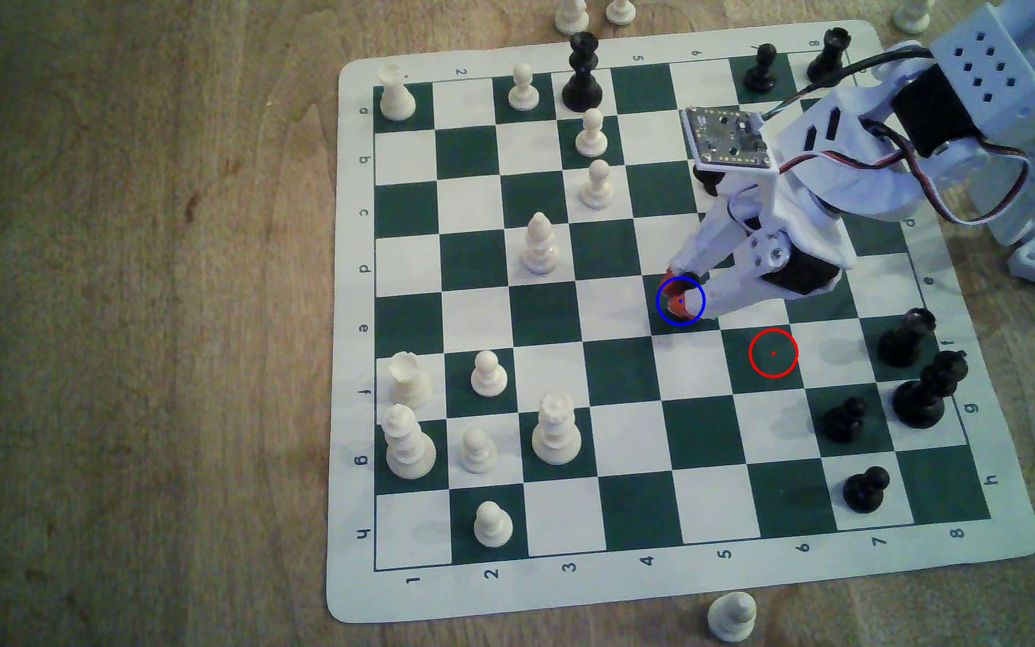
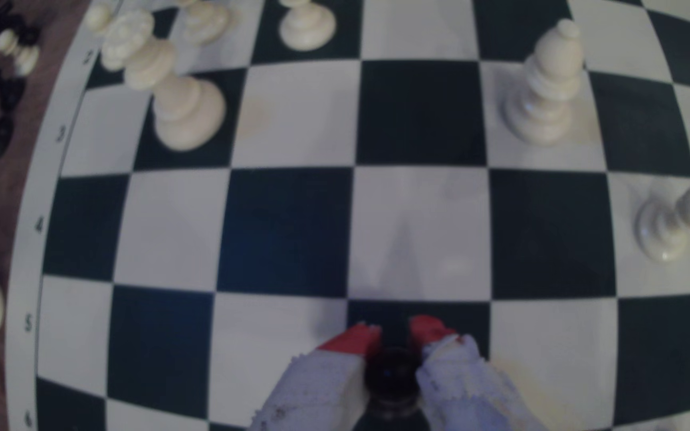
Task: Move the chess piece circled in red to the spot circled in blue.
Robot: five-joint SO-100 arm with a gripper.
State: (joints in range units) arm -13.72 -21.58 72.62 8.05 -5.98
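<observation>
**pawn at the blue ring, release pending**

wooden tabletop [image 1: 129, 311] carries the green-and-white chess mat [image 1: 677, 597], with white pieces spread away from the arm and black pieces clustered near its base.

1. gripper state. we see the gripper [image 1: 686, 292] lowered over the blue-ringed spot [image 1: 663, 314]. in the wrist view the gripper [image 2: 393, 331] has its red-tipped fingers [image 2: 353, 340] pressed against either side of the black pawn [image 2: 391, 377], so we read the jaws as clamped on the piece.

2. piece location. the pawn sits between the fingers, ahead of the tilted wrist, over a dark square. in the exterior view only a dark sliver of the pawn [image 1: 688, 279] shows between the tips, inside or just at the edge of the blue ring. we cannot tell whether its base touches the mat or hangs just above it.

3. origin square. the red-ringed square [image 1: 773, 353] lies near the gripper, on the side toward the arm's base, and holds no piece.

4. progress. we judge pick-up and transfer complete. remaining: confirm the base is seated on the blue-ringed square, part the fingers, and lift clear without tipping the pawn. the nearest neighbour, a white bishop [image 1: 540, 246], stands well apart, so we judge the risk of collision on the way out as low.
</observation>
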